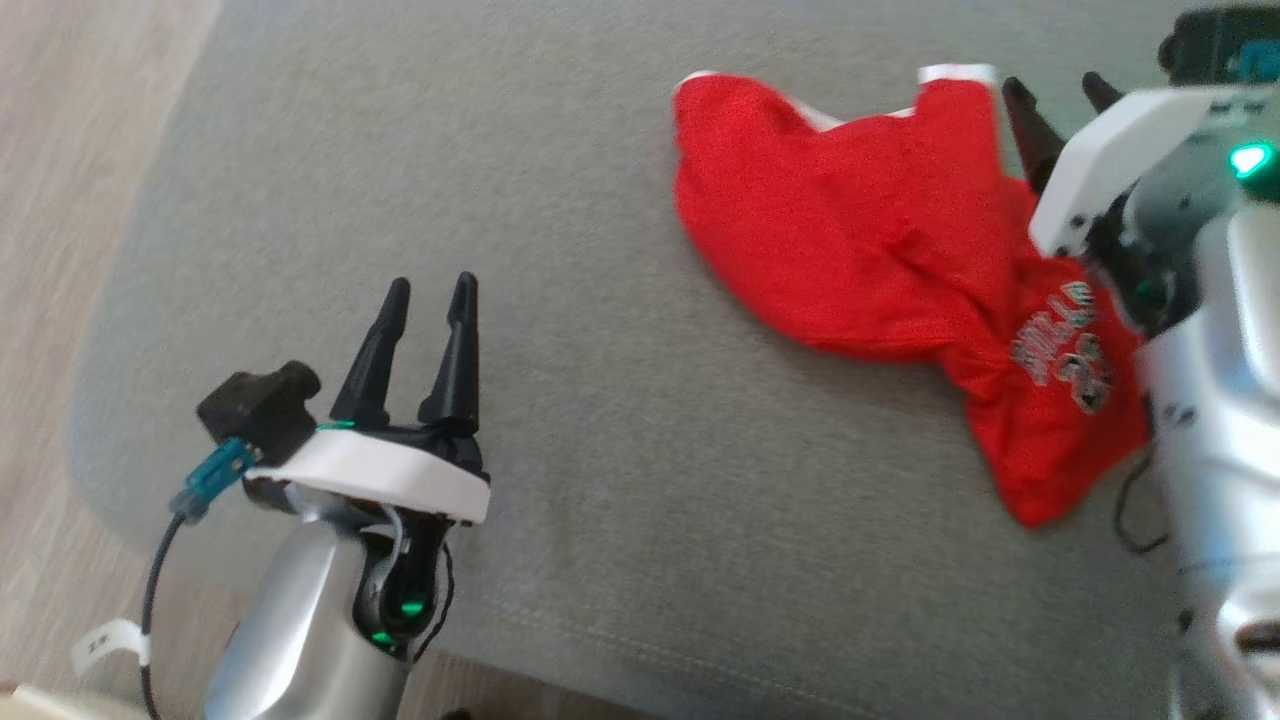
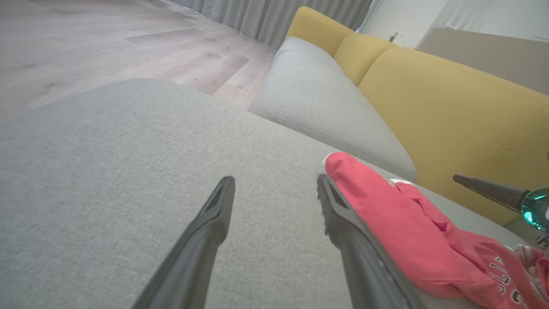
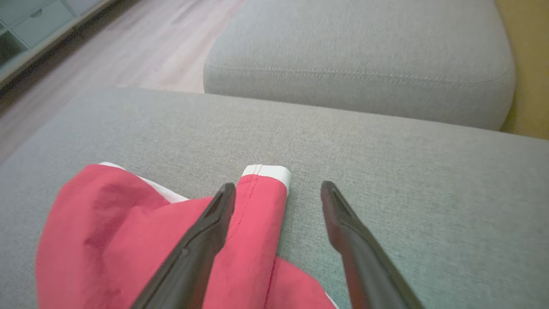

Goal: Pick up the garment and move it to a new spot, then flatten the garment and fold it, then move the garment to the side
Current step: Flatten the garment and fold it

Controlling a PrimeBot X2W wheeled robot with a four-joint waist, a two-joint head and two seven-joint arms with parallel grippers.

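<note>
Over the white-cuffed sleeve (image 3: 257,206), right hand (image 1: 1060,95) hung spread, empty | left hand (image 1: 432,283) spread, well apart | garment (image 1: 860,230) lay crumpled on grey cushion (image 1: 600,450) | risk: pinching the sleeve alone would probably drag it bunched

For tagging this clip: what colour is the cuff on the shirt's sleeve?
White cuff on a red shirt, clearest in the right wrist view.

Grey ottoman (image 1: 600,500) nr yellow-backed sofa (image 2: 450,116), wood floor (image 2: 107,43), curtains (image 2: 266,17) bkgd.
</note>
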